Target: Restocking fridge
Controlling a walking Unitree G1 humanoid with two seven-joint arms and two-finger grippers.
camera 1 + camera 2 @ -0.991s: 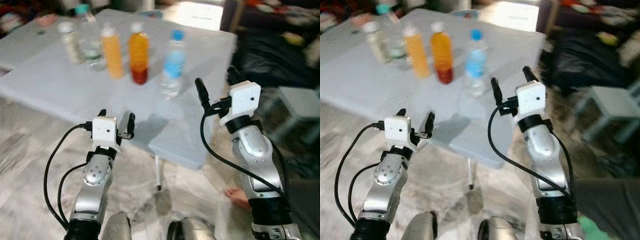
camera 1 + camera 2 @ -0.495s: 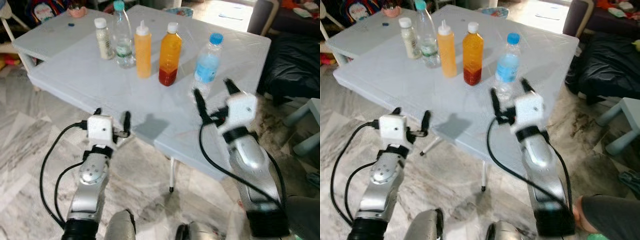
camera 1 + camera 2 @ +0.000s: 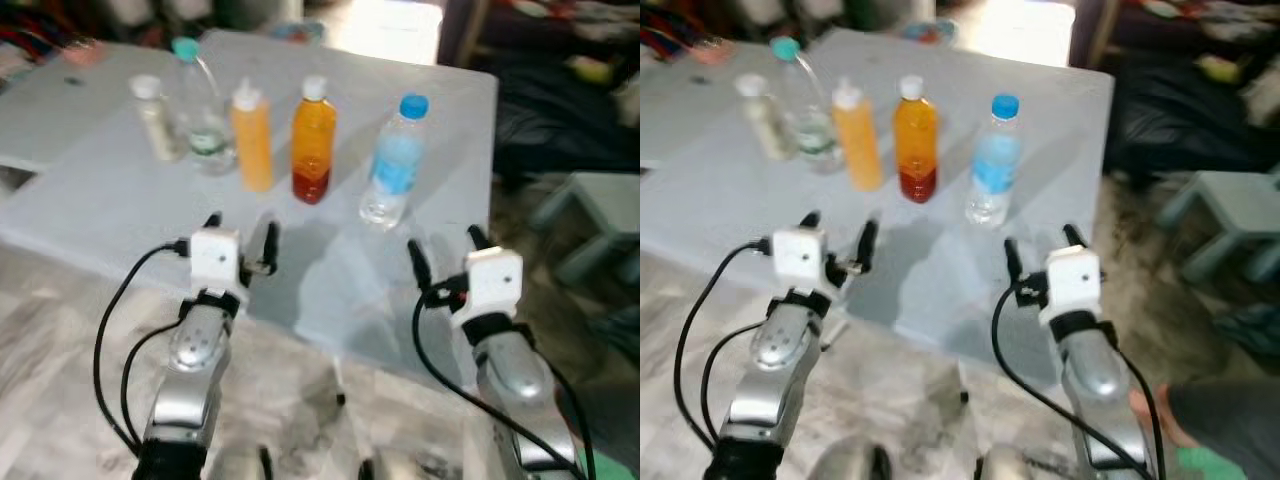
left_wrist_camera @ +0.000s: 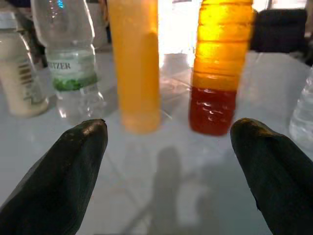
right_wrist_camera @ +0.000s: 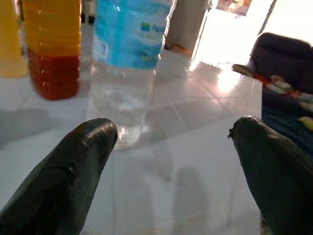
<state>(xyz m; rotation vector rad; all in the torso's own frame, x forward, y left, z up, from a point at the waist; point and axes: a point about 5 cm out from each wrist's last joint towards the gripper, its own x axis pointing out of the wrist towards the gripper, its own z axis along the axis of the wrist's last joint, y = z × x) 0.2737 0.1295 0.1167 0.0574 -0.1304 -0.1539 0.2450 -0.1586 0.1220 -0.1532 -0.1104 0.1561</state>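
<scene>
Head views, slightly blurred: a pale grey table [image 3: 120, 190] on a marbled grey floor [image 3: 60, 380], carrying five bottles in a loose row. From the robot's left: a small cream bottle [image 3: 155, 117], a clear bottle with teal cap [image 3: 200, 105], a yellow squeeze bottle [image 3: 251, 137], an orange-and-red juice bottle [image 3: 312, 142], then, standing a little apart, a water bottle with blue cap and blue label [image 3: 394, 162]. All upright, none touching a gripper. Beyond the table's right edge, a dark sofa [image 3: 560, 110] with scattered items, and a pale low stool [image 3: 600, 215] nearer. A person's bare foot at the lower right of the right eye view [image 3: 1155, 415].

Left gripper [image 3: 241, 232] raised over the table's near edge, fingers apart, holding nothing. Right gripper [image 3: 445, 250] raised over the near right corner, fingers likewise spread and empty.

Left wrist view: two black fingertips [image 4: 73, 161] wide apart above the glossy tabletop; straight ahead between them the yellow squeeze bottle [image 4: 134, 63] and the juice bottle [image 4: 217, 63], with the clear bottle [image 4: 71, 54] and cream bottle [image 4: 17, 68] off to one side.

Right wrist view: black fingertips [image 5: 78, 156] spread wide over the table; water bottle [image 5: 127, 63] ahead, closer to one finger, juice bottle [image 5: 54, 49] beside it, bright doorway and sofa behind.
</scene>
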